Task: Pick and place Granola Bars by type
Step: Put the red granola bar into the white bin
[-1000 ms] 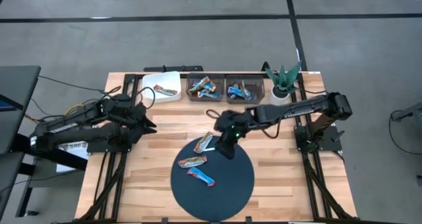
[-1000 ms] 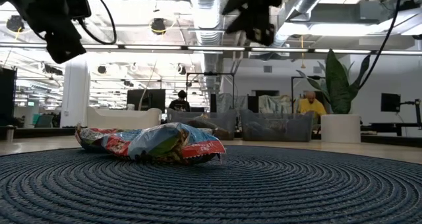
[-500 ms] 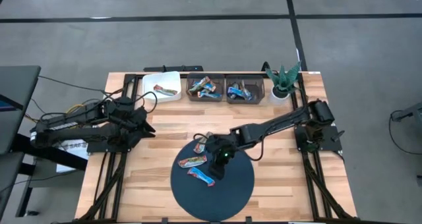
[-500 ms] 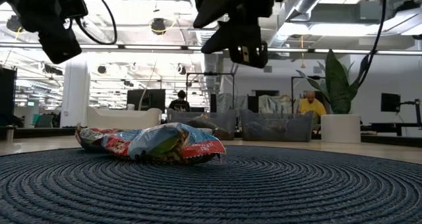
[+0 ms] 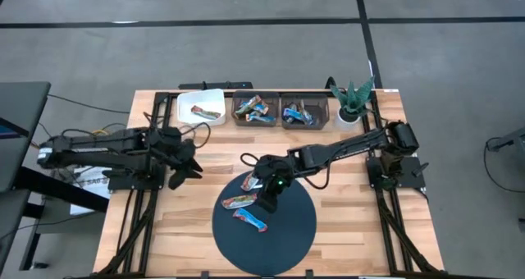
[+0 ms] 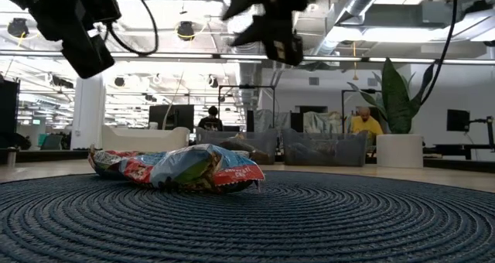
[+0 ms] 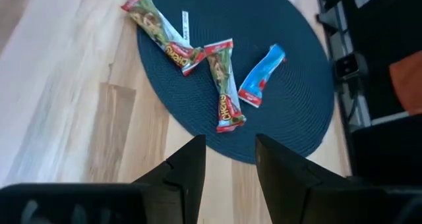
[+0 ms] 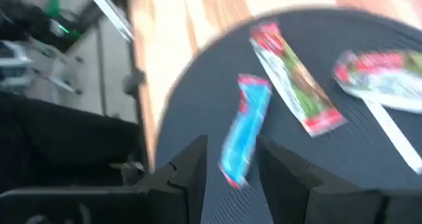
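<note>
Since a second ago the right gripper [image 5: 267, 198] has swung from the mat's far edge to above the round dark-blue woven mat [image 5: 291, 230], fingers apart and empty. The left gripper [image 5: 187, 166], fingers also apart, has drifted nearer. Three shiny foil granola bars [image 5: 239, 201], two red-green and one blue, lie on the mat.

Both arms are dark, nearly black, built of jointed tubular links with black cables looping along them. The left end effector [image 5: 187, 166] and right end effector [image 5: 267, 198] each end in two flat, matte-black fingers (a small green light glows on the right wrist).
</note>
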Motion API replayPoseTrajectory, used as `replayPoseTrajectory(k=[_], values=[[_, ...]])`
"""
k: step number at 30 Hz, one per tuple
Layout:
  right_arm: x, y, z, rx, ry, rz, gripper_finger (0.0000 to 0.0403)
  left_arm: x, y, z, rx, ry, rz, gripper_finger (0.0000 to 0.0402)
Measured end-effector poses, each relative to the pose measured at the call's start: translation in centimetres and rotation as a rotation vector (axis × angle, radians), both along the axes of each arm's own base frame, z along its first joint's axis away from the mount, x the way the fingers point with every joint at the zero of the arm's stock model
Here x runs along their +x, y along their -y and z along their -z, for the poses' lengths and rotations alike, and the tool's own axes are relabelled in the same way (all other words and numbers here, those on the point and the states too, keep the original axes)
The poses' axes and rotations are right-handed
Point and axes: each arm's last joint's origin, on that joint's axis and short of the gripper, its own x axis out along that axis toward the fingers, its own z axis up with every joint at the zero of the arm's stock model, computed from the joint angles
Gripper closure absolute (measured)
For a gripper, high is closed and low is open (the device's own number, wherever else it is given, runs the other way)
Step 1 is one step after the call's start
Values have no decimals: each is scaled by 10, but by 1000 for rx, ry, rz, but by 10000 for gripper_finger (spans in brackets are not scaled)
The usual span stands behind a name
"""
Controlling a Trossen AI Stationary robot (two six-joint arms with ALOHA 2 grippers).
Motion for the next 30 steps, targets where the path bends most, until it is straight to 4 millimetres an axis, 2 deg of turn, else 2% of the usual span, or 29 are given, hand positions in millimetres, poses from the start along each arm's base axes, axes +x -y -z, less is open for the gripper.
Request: replayPoseTrajectory(k=[7,12,19,25,30], values=[[-12,6,-10,-41,-27,-25,282,26,8,12,65,-58,15,279],[-22,14,-18,-81,-59,-30,282,45,22,23,74,-88,56,279],[-44,28,-42,-136,-46,-72,282,76,39,40,-15,-103,1,279],[-64,34,-67,-211,34,-160,282,95,57,56,-96,-112,-12,279],[-79,34,-86,-261,105,-182,282,111,78,66,-68,-162,26,279]])
